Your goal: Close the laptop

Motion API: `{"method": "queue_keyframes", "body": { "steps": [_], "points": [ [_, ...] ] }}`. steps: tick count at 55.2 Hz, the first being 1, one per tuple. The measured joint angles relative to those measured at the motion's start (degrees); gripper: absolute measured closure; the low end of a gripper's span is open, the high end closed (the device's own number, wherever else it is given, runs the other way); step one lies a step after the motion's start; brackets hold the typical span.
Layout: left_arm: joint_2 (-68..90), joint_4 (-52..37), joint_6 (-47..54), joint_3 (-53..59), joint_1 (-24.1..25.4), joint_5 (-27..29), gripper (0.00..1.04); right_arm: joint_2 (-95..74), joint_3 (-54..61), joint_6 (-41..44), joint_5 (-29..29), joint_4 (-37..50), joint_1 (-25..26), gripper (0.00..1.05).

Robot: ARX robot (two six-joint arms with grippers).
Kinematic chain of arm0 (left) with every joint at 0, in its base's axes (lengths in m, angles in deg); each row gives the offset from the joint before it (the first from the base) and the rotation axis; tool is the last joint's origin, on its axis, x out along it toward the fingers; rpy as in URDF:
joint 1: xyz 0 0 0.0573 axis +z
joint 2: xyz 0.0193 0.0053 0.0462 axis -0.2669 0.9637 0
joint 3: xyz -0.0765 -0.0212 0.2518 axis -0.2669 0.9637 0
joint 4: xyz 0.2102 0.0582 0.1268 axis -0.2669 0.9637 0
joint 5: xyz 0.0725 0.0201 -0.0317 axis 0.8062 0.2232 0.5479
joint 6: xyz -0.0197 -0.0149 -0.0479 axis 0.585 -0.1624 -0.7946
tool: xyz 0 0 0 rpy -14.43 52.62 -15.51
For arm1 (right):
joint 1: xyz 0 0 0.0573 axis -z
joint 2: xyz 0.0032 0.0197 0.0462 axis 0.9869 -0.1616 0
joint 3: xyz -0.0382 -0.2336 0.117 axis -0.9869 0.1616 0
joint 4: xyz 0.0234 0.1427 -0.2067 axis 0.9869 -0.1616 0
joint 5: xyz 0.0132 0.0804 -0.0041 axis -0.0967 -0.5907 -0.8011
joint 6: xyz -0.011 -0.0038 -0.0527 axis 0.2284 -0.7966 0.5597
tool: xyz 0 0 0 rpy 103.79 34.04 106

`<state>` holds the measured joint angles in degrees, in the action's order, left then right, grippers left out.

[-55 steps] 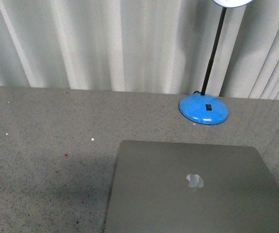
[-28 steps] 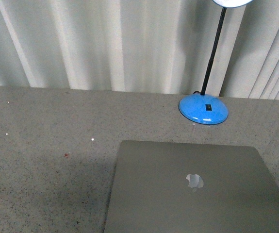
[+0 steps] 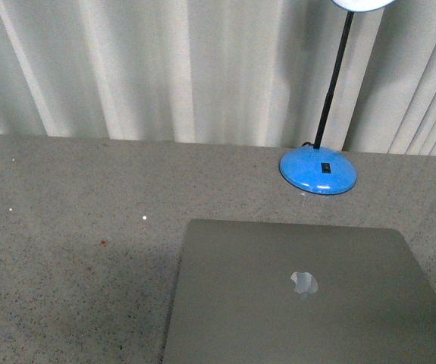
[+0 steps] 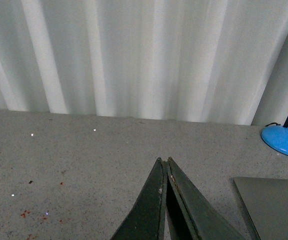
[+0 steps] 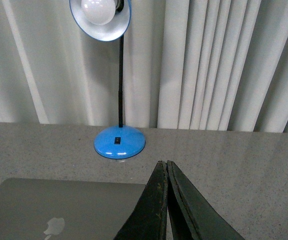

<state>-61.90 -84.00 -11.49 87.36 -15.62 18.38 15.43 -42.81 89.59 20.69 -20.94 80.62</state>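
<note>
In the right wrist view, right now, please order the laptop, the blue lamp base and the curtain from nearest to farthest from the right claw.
1. Laptop, lying flat beside the shut right claw.
2. Blue lamp base, on the table beyond the laptop.
3. Curtain, behind the table's far edge.

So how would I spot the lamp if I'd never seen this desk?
Start at the white curtain behind the speckled grey table. Just in front of it, beyond the closed laptop, stands the lamp. It is the only bright blue thing: a round glossy base with a thin black neck.

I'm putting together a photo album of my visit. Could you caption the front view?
Grey laptop, logo side up, on a speckled table before a blue-based lamp.
</note>
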Motion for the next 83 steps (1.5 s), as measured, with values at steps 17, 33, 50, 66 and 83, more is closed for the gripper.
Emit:
{"method": "queue_keyframes", "body": {
  "steps": [17, 33, 50, 66, 83],
  "points": [
    [-10.3, 10.6, 0.1, 0.0, 0.0, -0.2, 1.01, 10.6, 0.0, 0.0, 0.0, -11.0, 0.0, 1.02],
    [-10.4, 10.8, 0.1, 0.0, 0.0, -0.2, 0.7, 10.6, 0.0, 0.0, 0.0, -11.0, 0.0, 0.73],
    [-10.4, 10.8, 0.1, 0.0, 0.0, -0.2, 0.15, 10.6, 0.0, 0.0, 0.0, -11.0, 0.0, 0.16],
    [-10.4, 10.8, 0.2, 0.0, 0.0, -0.2, 0.07, 10.6, 0.0, 0.0, 0.0, -11.0, 0.0, 0.07],
    [-10.4, 10.8, 0.2, 0.0, 0.0, -0.2, 0.07, 10.6, 0.0, 0.0, 0.0, -11.0, 0.0, 0.07]
  ]
}}
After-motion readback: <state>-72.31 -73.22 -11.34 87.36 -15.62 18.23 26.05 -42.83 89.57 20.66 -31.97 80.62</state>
